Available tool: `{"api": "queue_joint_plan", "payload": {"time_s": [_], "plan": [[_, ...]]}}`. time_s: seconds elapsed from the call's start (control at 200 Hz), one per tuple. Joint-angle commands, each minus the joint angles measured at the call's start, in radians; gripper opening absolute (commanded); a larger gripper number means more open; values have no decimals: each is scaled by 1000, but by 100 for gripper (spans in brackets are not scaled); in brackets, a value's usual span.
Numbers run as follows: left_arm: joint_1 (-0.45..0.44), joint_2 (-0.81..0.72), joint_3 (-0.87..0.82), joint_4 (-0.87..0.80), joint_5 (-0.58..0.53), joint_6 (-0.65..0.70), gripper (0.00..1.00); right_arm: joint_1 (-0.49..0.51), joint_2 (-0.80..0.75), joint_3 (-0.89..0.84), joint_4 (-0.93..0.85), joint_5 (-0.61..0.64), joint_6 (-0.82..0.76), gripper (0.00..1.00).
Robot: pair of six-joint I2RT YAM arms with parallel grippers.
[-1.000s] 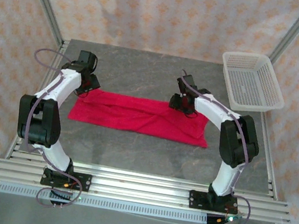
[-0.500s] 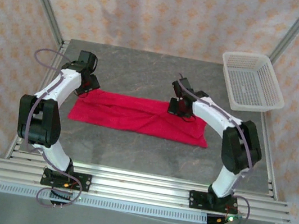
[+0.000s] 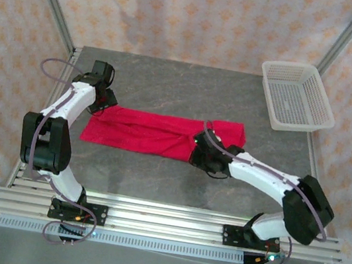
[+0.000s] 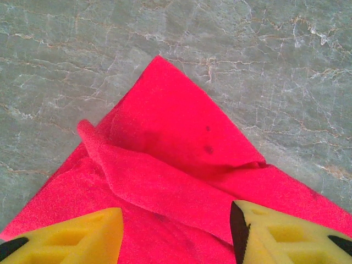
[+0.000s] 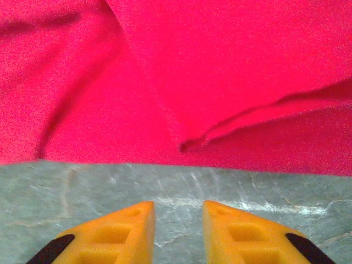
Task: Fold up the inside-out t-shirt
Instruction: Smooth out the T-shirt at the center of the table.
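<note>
Your crimson t-shirt [image 3: 155,134] lies as a long folded strip on the bench [image 3: 154,182], well apart from the basket [image 3: 298,98]. The right claw [image 5: 179,212], narrow and empty, hangs just off the front long hem; close there and you may pinch only the loose top flap, dragging the fold askew. The left claw [image 4: 176,220] stands wide over the corner farthest from the basket, gripping nothing, so cloth could slide. It touches no fabric.
</note>
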Motion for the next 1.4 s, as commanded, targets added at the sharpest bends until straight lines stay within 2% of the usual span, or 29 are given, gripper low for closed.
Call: {"api": "queue_joint_plan", "payload": {"time_s": [0.0, 0.11, 0.23, 0.325, 0.425, 0.776, 0.956, 1.096, 1.246, 1.396], "plan": [[-1, -28, -4, -30, 5, -10, 55, -49, -46, 111, -69, 178, -58, 35], [-8, -25, -7, -19, 16, -19, 54, -183, 53, 220, -93, 129, -153, 36], [-13, -7, -12, 6, 34, -28, 55, -279, 249, 358, -99, 41, -260, 38], [-12, 32, 7, 2, 48, -21, 55, -320, 404, 477, -173, -20, -307, 37], [-12, 61, 26, -18, 43, -10, 55, -320, 454, 488, -177, -72, -320, 37], [-7, 76, 18, -4, 44, -14, 55, -235, 310, 213, -123, -67, -224, 38], [-7, 71, 18, -7, 34, -10, 55, -169, 158, 29, -75, -54, -104, 38], [-7, 84, 40, -28, 21, 4, 55, -157, 19, -62, -51, -21, -46, 40], [-7, 86, 62, -41, 19, 9, 55, -158, -40, -17, -99, 42, -63, 45], [-7, 81, 76, -44, 33, 8, 55, -211, 4, 114, -150, 111, -138, 48]]}}
